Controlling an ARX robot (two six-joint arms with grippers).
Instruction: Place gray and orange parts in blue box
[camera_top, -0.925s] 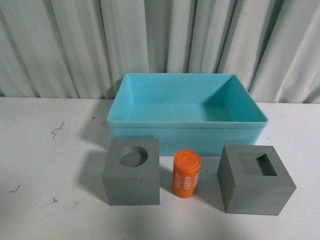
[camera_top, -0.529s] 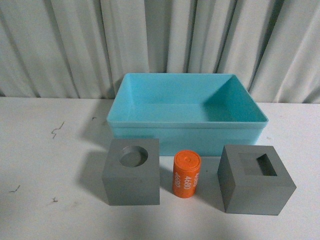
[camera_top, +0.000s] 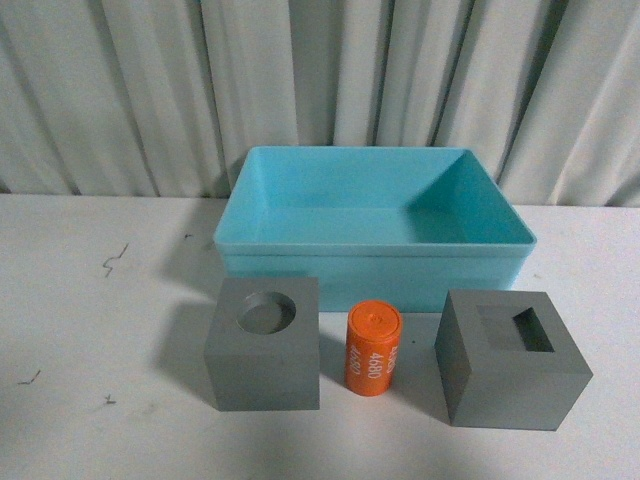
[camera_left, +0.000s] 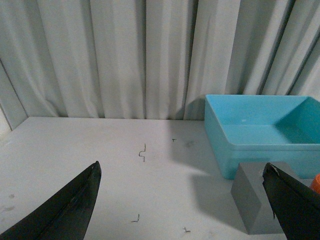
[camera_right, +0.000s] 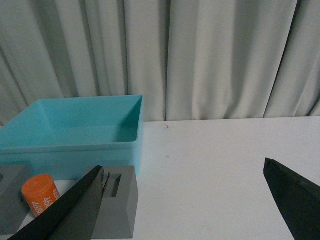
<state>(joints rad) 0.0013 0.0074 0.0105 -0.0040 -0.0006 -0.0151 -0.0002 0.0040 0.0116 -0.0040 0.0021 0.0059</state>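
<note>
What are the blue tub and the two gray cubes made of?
The light turquoise rectangular tub looks like smooth plastic, evenly coloured with a soft sheen. The gray round-recessed cube and gray square-recessed cube look matte, no glare: perhaps plastic or dense foam, unclear.

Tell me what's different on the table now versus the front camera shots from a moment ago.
Nothing has visibly changed. The gray cube with the round recess, the orange cylinder and the gray cube with the square recess stand where they were, in front of the blue box, none of them inside it.
</note>
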